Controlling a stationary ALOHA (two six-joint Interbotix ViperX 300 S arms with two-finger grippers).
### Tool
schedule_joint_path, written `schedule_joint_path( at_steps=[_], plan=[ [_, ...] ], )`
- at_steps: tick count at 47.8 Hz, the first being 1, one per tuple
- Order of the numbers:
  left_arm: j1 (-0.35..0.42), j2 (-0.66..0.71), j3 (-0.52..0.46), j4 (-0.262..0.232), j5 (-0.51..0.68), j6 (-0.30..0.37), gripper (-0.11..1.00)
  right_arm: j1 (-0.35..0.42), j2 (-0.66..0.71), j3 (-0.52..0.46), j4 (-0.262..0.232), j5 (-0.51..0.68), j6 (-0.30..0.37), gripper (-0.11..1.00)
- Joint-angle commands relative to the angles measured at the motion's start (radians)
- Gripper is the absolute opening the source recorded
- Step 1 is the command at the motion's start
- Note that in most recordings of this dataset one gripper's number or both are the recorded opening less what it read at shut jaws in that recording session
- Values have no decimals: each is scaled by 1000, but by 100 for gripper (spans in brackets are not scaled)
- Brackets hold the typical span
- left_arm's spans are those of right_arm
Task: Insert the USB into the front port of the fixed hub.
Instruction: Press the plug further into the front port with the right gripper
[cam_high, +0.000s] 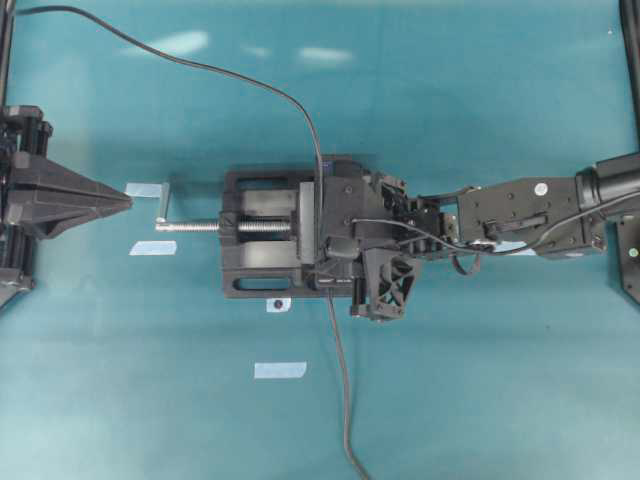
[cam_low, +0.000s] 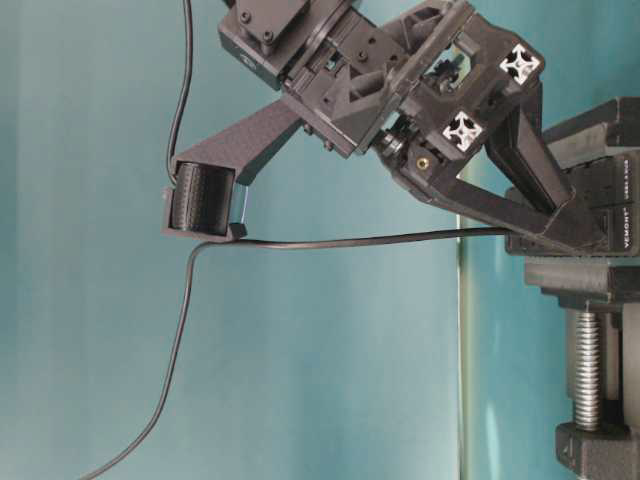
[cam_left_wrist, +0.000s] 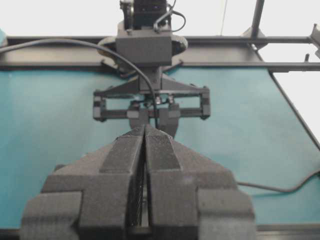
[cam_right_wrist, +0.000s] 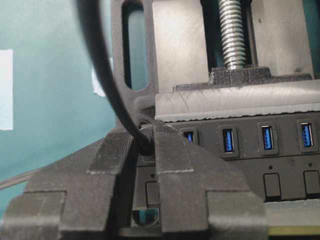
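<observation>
Right gripper clamped on USB, plug at end slot of fixed hub in vise; left gripper shut, empty, well apart.

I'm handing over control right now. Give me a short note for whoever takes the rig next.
Left gripper: shut, empty, parked away from the vise.
Right gripper: shut on the USB, over one end of the fixed hub, which sits clamped in the vise.
Done: plug picked up and brought to the end port; its cable trails across the table.
Left: whether the plug is seated is hidden by the fingers; check, press home if needed, then release.
</observation>
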Motion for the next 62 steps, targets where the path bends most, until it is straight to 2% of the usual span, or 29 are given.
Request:
schedule_joint_path(
  at_steps=[1, 13, 33, 40, 44, 48, 57, 59, 62],
  plan=[
    [-2, 3, -14, 2, -9, -2, 0, 31, 3, 6, 5, 9, 15, 7],
    [-2, 3, -11, 2, -9, -2, 0, 46, 34, 14, 0, 8, 74, 7],
    [-2, 3, -11, 2, -9, -2, 0, 43, 14, 3, -3, 21, 78, 8],
    [-2, 3, -9, 2, -9, -2, 0, 37, 0, 2, -3, 21, 78, 11],
    [0, 3, -8, 2, -9, -2, 0, 37, -3, 0, -3, 23, 80, 18],
    [-2, 3, -8, 2, -9, -2, 0, 37, -5, 0, -3, 34, 81, 29],
    [-2, 3, -8, 2, -11, -2, 0, 37, -21, -14, -3, 38, 83, 72],
    [-2, 0, -8, 2, -9, -2, 0, 37, -29, -15, -3, 38, 83, 77],
    [0, -2, -8, 2, -9, -2, 0, 35, -40, -15, -3, 38, 83, 77]
  ],
)
